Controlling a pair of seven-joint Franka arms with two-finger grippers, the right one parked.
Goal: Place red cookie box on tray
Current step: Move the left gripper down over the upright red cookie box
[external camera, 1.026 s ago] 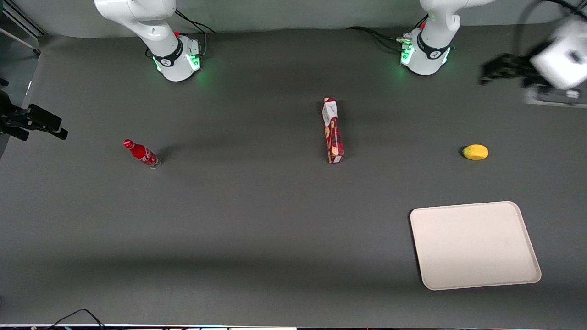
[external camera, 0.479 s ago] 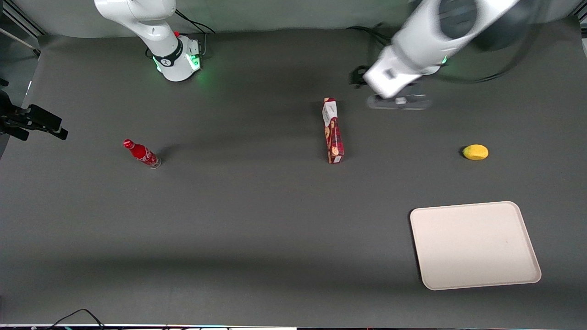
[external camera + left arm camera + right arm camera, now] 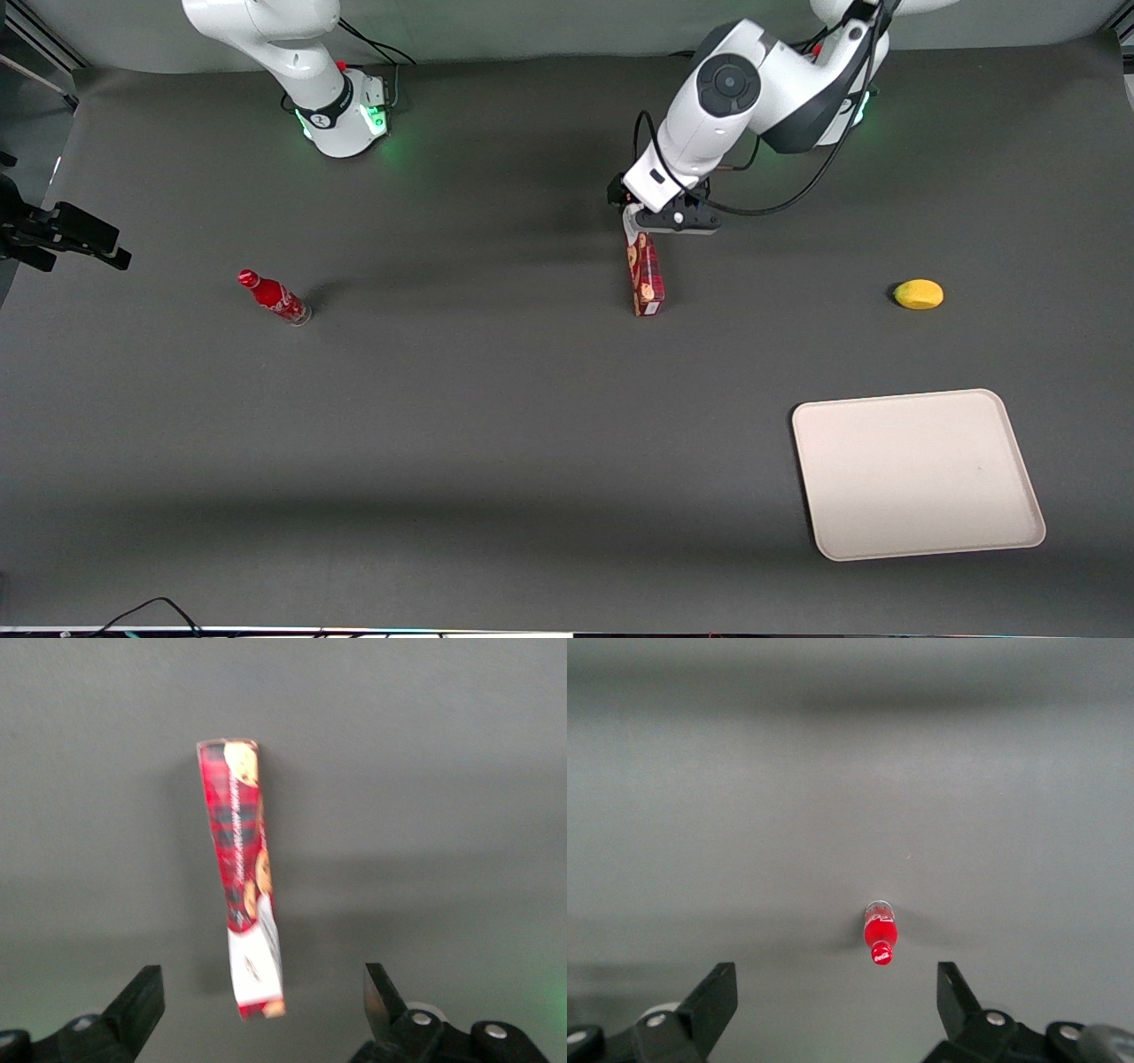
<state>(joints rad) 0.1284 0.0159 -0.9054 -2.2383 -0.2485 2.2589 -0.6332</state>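
Since the earlier frame, the tool (image 3: 640, 218) has swung in from the working arm's end and now hovers over the label end of the box (image 3: 646, 275), fingers (image 3: 142, 1001) spread wide and empty. On the surface (image 3: 496, 399), the box stands on its narrow edge, long axis 12 to 6 o'clock, label end at 12. Risk: off-centre end contact could tip the box flat. From it, the tray (image 3: 917, 474) lies toward 4 o'clock.
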